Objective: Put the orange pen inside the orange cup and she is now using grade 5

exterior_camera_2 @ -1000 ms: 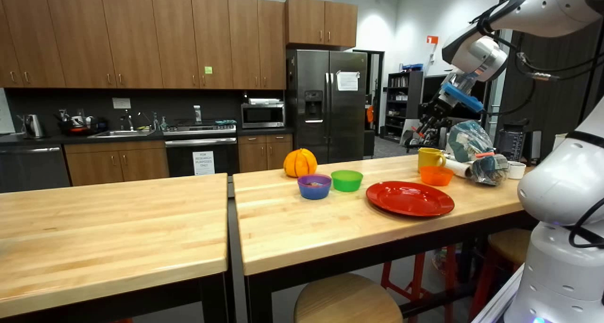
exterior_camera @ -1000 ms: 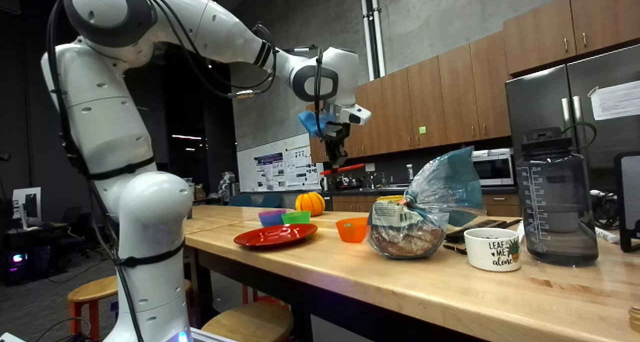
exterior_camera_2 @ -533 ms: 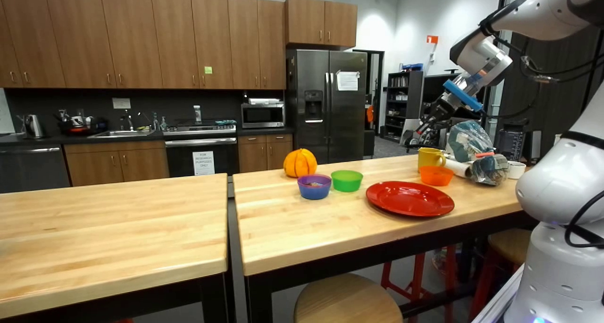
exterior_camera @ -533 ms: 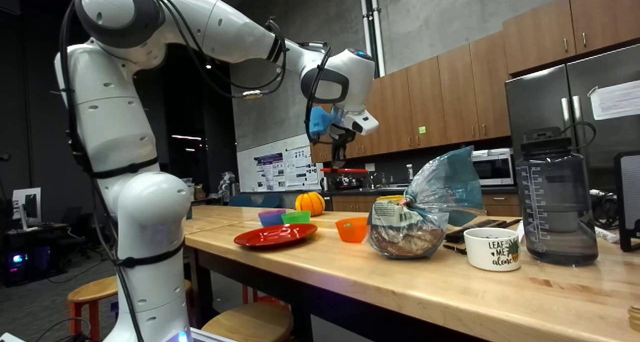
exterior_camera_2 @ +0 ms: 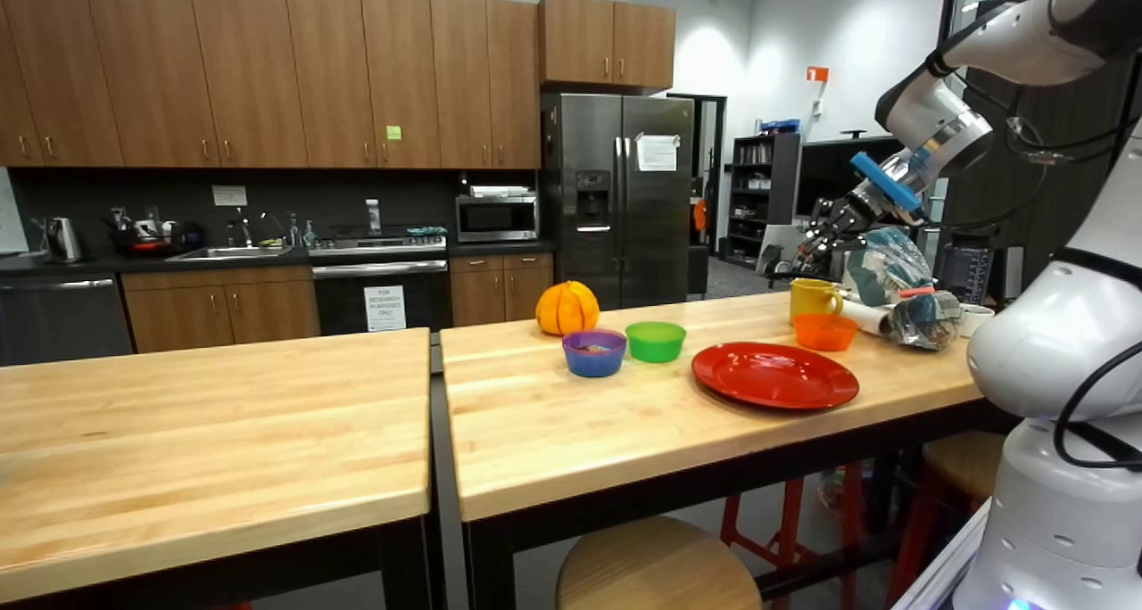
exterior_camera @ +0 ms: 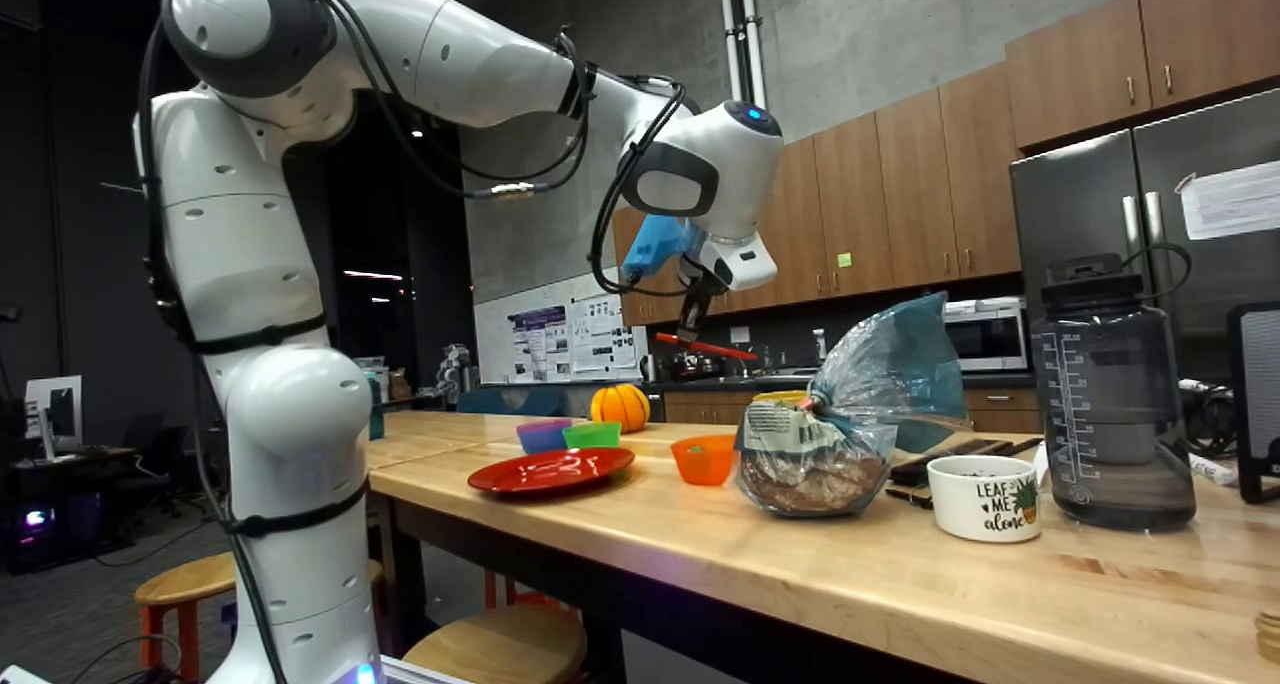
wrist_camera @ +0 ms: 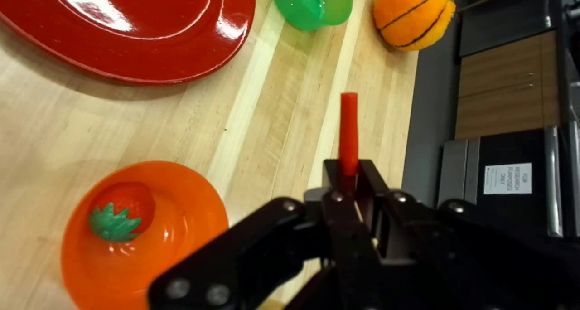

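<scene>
The slim red-orange pen (wrist_camera: 349, 128) is held between the fingertips of my gripper (wrist_camera: 349, 176) and sticks out past them in the wrist view. In an exterior view the pen (exterior_camera: 722, 349) lies nearly level, tilted slightly down to the right, in the shut gripper (exterior_camera: 688, 337). The gripper is high above the table. The orange cup (wrist_camera: 195, 255) stands upright at lower left in the wrist view, apart from the gripper. It also shows in both exterior views (exterior_camera: 704, 461) (exterior_camera_2: 825, 335). A red toy strawberry (wrist_camera: 142, 203) with green leaves lies in the cup.
A bagged loaf (exterior_camera: 815, 474) stands right beside the cup. A yellow mug (exterior_camera_2: 810, 300) is behind the cup. A red plate (wrist_camera: 149, 60), a green bowl (wrist_camera: 312, 4), a purple-blue bowl (exterior_camera_2: 595, 360) and an orange ball (wrist_camera: 414, 13) stand on the table. A white mug (exterior_camera: 985, 504) and dark bottle (exterior_camera: 1115, 424) are farther off.
The arm and gripper have moved to the right in both exterior views, with the pen still held. The pen has turned from tilted up to tilted slightly down at its right end. The cup has not moved.
</scene>
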Tool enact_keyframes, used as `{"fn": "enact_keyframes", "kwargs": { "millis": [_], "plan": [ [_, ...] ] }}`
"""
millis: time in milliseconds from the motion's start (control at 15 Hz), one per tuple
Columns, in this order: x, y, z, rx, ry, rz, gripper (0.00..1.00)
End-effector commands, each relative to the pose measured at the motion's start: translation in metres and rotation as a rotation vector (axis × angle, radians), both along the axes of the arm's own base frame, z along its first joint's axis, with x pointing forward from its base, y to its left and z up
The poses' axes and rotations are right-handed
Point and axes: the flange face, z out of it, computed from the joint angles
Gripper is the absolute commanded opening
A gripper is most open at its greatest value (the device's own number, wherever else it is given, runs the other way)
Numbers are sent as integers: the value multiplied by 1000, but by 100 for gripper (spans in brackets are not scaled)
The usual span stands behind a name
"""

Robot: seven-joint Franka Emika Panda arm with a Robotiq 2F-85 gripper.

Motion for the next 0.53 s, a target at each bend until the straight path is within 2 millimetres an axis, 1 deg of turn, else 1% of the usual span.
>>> {"fn": "enact_keyframes", "kwargs": {
  "millis": [0, 200, 467],
  "plan": [
    [-17, -13, 7, 98, 3, -80, 3],
    [-21, -16, 4, 150, -12, -94, 3],
    [-11, -18, -7, 210, -51, -106, 3]
  ]
}}
